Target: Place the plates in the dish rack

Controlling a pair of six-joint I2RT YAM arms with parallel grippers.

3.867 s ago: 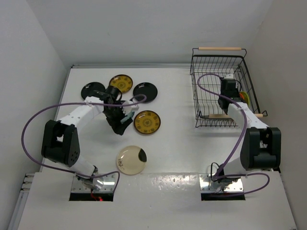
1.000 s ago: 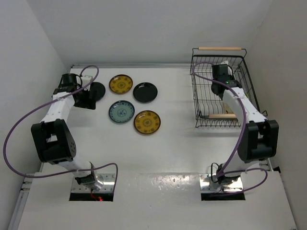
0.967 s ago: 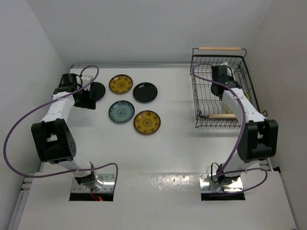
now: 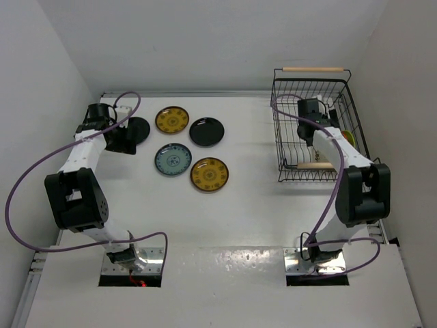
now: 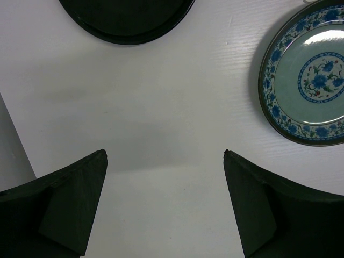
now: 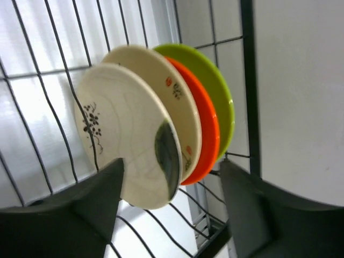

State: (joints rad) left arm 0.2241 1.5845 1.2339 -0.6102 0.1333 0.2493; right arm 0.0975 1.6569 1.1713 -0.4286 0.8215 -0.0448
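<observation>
Five plates (image 4: 173, 159) on table (image 4: 259, 205), four upright in dish rack (image 4: 285, 150)

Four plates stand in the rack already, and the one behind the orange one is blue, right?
Not blue. In the dish rack, a lime green plate stands behind the orange plate; the right wrist view shows it. Four is right.

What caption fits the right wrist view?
Right hand open at four plates upright in the dish rack: two cream, orange-red, lime green.
</observation>
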